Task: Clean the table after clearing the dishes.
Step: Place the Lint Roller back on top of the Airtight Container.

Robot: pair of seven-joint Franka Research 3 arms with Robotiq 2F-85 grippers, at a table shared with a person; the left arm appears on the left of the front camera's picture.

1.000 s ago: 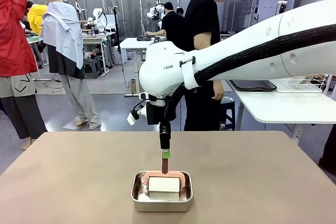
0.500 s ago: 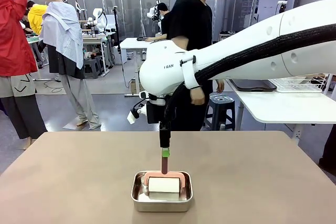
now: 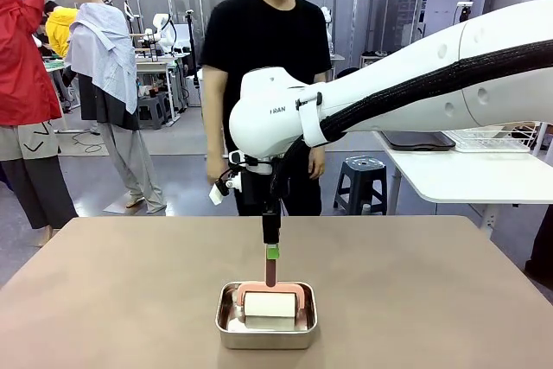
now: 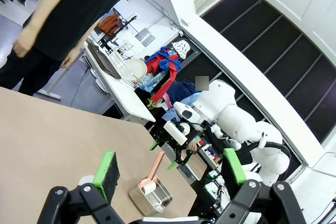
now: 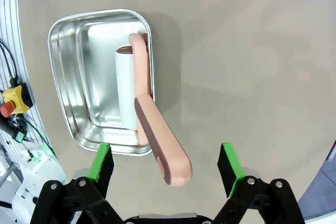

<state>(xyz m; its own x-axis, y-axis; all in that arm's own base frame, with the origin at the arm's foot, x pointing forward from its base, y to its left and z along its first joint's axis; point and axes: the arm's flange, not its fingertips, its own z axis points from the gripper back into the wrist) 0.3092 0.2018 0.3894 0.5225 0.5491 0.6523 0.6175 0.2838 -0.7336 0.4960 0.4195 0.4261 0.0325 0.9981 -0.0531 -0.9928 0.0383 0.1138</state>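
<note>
While the right hand point(image 5: 164, 165) hangs spread around the roller point(image 5: 152, 129) handle sticking up from the tin point(image 3: 266, 327) on the bare bench point(image 3: 432, 291), closing off-centre could tip both.

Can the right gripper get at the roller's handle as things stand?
Probably yes. The right gripper is open directly over the pink handle, which juts up out of the steel tin, with the handle's top between the pads.

One steel tin point(image 3: 266, 317), one pink-handled roller point(image 3: 270, 302) in it, one brown table point(image 3: 121, 291), one person point(image 3: 263, 49) across, two grippers, right point(image 5: 167, 167), left point(image 4: 170, 174)
</note>
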